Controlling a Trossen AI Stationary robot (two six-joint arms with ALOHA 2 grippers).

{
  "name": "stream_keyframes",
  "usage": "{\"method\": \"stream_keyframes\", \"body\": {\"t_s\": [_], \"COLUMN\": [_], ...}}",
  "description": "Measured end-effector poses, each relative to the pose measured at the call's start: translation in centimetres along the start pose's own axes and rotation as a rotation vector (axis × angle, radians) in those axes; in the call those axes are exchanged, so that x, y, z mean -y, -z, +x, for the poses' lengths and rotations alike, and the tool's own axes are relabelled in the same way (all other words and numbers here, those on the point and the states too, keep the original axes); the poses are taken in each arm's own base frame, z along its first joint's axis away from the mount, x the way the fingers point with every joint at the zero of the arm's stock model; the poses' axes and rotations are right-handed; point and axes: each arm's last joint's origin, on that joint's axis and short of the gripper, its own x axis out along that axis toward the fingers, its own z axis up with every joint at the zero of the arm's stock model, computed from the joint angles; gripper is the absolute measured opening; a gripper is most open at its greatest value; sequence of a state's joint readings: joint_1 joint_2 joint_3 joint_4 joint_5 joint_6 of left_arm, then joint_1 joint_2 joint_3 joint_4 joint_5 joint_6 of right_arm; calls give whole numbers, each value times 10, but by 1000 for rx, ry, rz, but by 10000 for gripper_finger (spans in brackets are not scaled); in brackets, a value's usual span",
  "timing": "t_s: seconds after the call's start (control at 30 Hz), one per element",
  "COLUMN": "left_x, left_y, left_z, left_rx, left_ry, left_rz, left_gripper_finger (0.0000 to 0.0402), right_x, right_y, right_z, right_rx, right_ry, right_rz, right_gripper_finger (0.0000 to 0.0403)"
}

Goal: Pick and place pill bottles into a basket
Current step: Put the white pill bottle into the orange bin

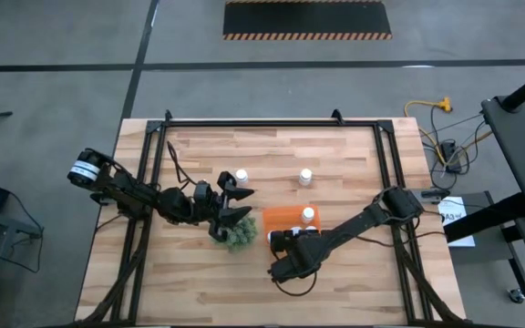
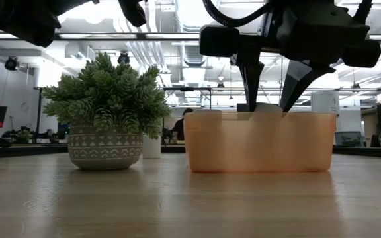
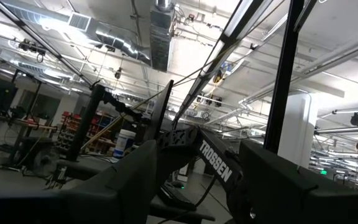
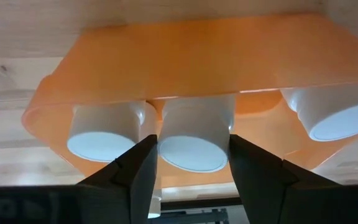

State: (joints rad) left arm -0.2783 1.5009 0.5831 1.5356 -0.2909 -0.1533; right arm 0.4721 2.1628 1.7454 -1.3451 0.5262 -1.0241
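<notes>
Right claw is down in the basket, at the middle of its near side, astride the middle bottle. Can't tell whether I'm clamping it or have let go.

Basket sits about mid-table, just beside the plant, on the side toward the right edge. Four bottles are in it:
- middle bottle
- neighbour bottle, just beside the middle one
- third bottle, apart, toward the other end of the basket
- fourth bottle, toward the basket's far side

The first three show plain white ends, with no print I can read.

Two loose bottles stand upright on the table, between the basket and the far edge:
- first loose bottle, close to my left claw
- second loose bottle, in line with the basket, well apart from the first

Left claw hangs over the plant's far side, released and empty, and its camera looks up at the ceiling.

Writing:
- "TROSSEN" in white capitals on a dark arm link, seen from the left wrist
- white sticker on the left arm near the table's left edge, text too small to read
- white sheet off the right edge, also unreadable
</notes>
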Motion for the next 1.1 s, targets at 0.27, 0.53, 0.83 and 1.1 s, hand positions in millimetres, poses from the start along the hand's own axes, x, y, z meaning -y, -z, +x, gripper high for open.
{"method": "stream_keyframes", "body": {"t_s": [0.27, 0.53, 0.83, 1.1], "left_x": [0, 0, 0, 0], "left_y": [0, 0, 0, 0], "left_z": [0, 0, 0, 0], "left_rx": [0, 0, 0, 0], "left_ry": [0, 0, 0, 0], "left_rz": [0, 0, 0, 0], "left_gripper_finger": [212, 212, 212, 212], "right_x": [0, 0, 1, 0], "right_y": [0, 1, 4, 9], "right_z": [0, 0, -1, -6], "right_rx": [0, -9, -89, -119], "right_ry": [1, 7, 56, 87], "right_rz": [0, 4, 59, 181], "right_gripper_finger": [185, 187, 187, 187]}}
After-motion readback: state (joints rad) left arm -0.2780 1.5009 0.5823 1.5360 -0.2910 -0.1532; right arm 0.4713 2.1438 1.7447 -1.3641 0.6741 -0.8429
